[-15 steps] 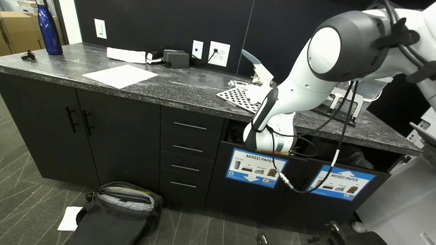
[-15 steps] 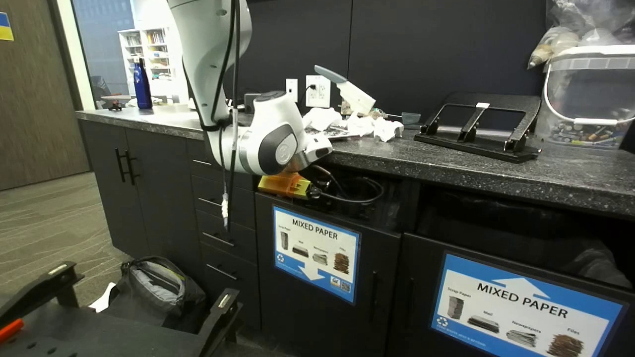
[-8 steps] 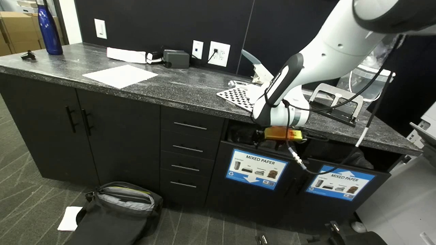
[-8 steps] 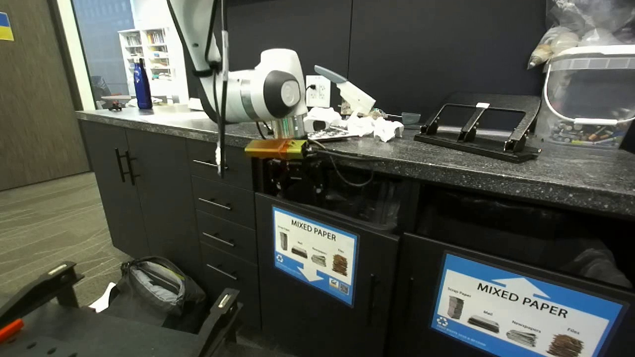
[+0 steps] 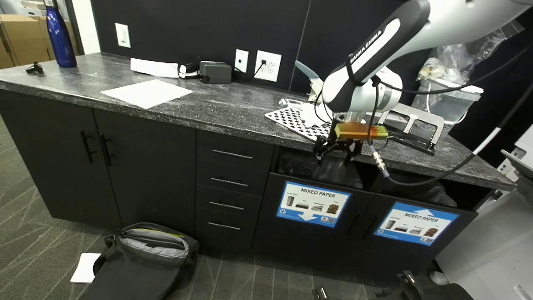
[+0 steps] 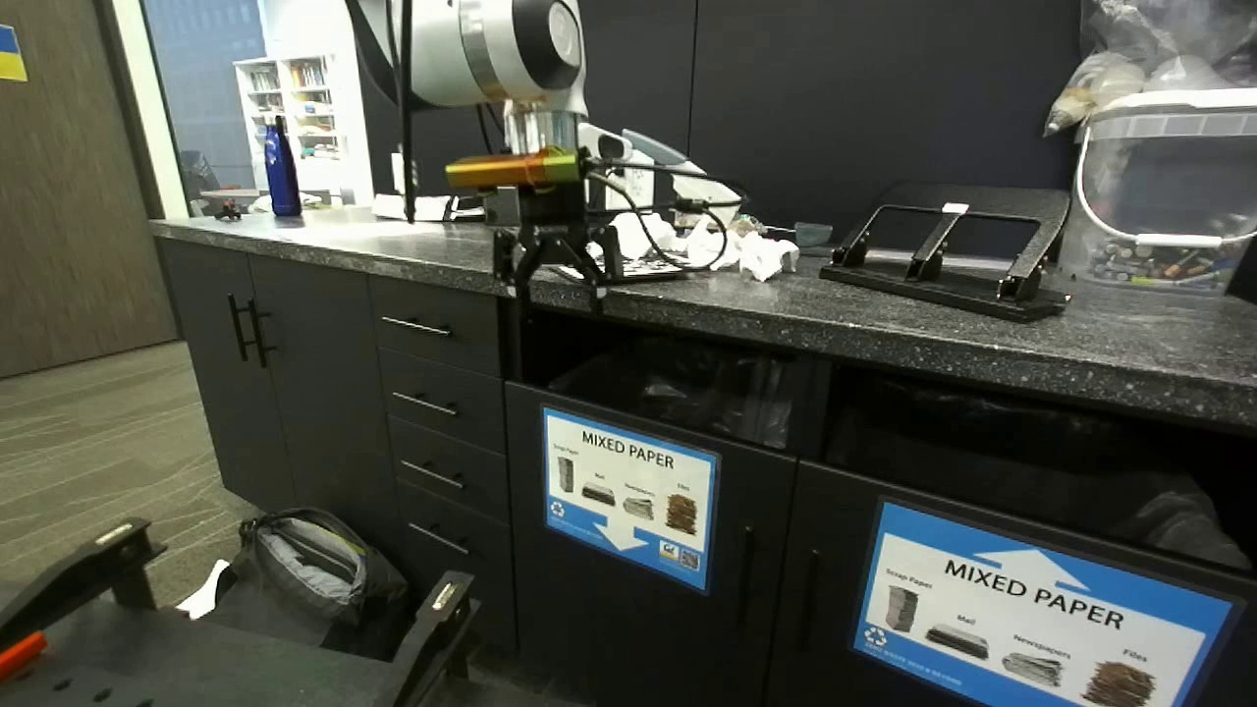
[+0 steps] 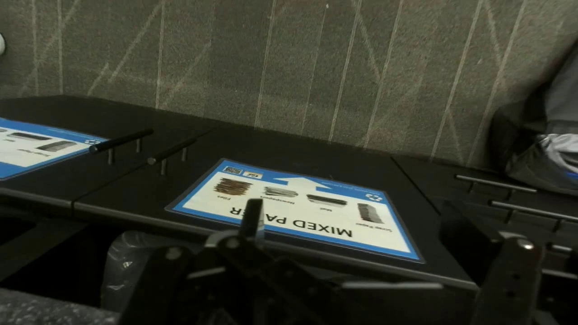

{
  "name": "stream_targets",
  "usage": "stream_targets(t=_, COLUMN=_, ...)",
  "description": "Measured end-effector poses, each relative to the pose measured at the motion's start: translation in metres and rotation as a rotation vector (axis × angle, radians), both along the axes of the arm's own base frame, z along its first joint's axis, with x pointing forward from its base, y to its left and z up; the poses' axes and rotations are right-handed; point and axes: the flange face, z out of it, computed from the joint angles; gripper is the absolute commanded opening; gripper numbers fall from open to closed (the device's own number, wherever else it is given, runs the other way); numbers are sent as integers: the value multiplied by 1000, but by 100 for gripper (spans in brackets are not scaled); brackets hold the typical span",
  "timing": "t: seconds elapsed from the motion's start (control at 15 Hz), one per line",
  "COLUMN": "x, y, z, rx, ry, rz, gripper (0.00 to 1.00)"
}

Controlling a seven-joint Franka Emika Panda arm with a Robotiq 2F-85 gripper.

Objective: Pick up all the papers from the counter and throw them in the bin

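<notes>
Crumpled white papers [image 6: 715,245] lie on the dark speckled counter [image 6: 1110,339], by its back wall; in an exterior view a wad [image 5: 313,114] sits on the checkered sheet, partly hidden by the arm. The bin [image 6: 628,491], with its blue-and-white label, has an open top slot with a plastic liner; it also shows in an exterior view [image 5: 314,204] and upside down in the wrist view [image 7: 311,212]. A near-identical bin [image 6: 1041,599] stands beside it. My gripper [image 6: 560,297] is open and empty, pointing down in front of the counter edge, above the labelled bin's slot.
A checkered sheet [image 5: 291,121] lies near the counter edge. A flat white sheet [image 5: 146,92], a grey box [image 5: 215,72] and a blue bottle [image 5: 61,39] are farther along. A black stand [image 6: 948,280] and a clear bucket [image 6: 1159,211] stand at the other end. A bag [image 5: 150,258] lies on the floor.
The arm has risen out of the bin's slot. My gripper, hidden inside the slot a second ago, is now in sight above it, with its fingers apart.
</notes>
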Motion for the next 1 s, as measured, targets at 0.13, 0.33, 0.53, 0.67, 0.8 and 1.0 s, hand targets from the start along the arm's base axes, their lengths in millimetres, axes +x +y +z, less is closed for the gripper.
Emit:
stream_targets(t=0.13, x=2, y=22, z=39, rx=54, ry=28, rz=1, gripper=100)
stream_targets(t=0.33, x=18, y=47, z=95, rx=138, ry=6, rz=-13, gripper=100)
stream_targets(t=0.53, x=45, y=49, z=124, rx=168, ry=-94, rz=-34, gripper=100)
stream_targets(t=0.67, x=66, y=42, z=128, rx=166, ry=-190, rz=-65, gripper=100)
stream_targets(t=0.8, x=89, y=33, z=119, rx=159, ry=-280, rz=-94, gripper=100)
stream_targets(t=1.0, x=124, y=21, z=93, rx=139, ry=-367, rz=-130, gripper=100)
